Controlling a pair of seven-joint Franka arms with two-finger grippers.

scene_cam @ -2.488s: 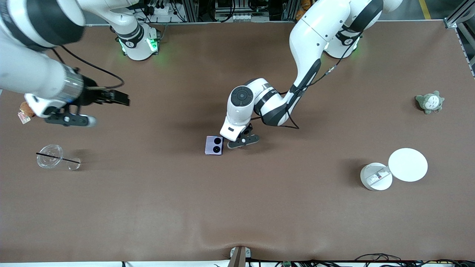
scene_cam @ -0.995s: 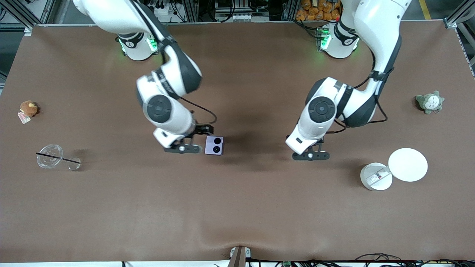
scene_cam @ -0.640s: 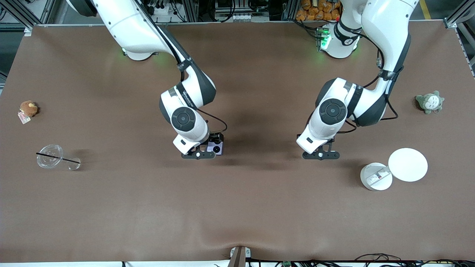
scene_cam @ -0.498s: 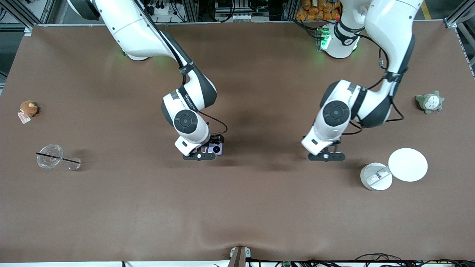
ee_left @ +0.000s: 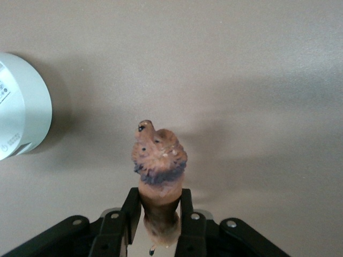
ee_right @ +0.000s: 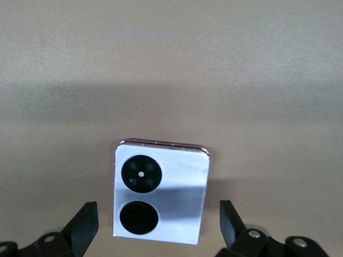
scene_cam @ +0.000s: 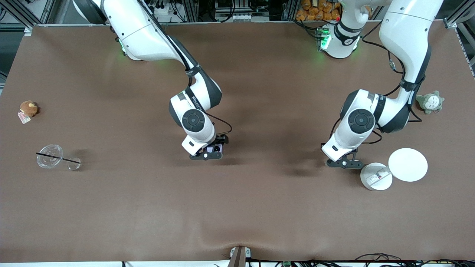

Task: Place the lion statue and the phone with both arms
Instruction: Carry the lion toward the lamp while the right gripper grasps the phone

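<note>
The reddish-brown lion statue [ee_left: 158,158] sticks out from between the fingers of my left gripper [ee_left: 159,214], which is shut on its body. This left gripper [scene_cam: 344,163] hangs over the table beside a white round case [scene_cam: 375,177]; the front view hides the statue under the hand. The pale lavender phone [ee_right: 161,193] lies flat on the brown table, its two black circles facing up. My right gripper [ee_right: 157,225] stands open above it, one finger on either side and both clear of it. In the front view the right gripper [scene_cam: 208,153] covers most of the phone [scene_cam: 216,148].
A white disc [scene_cam: 407,164] lies against the white case [ee_left: 19,120]. A grey-green plush [scene_cam: 429,102] sits toward the left arm's end. A brown plush with a tag [scene_cam: 28,108] and a clear lid with a straw [scene_cam: 50,157] lie toward the right arm's end.
My right arm swung in from its end of the table and settled over the phone. My left arm carried the lion statue away from the phone, toward the white case.
</note>
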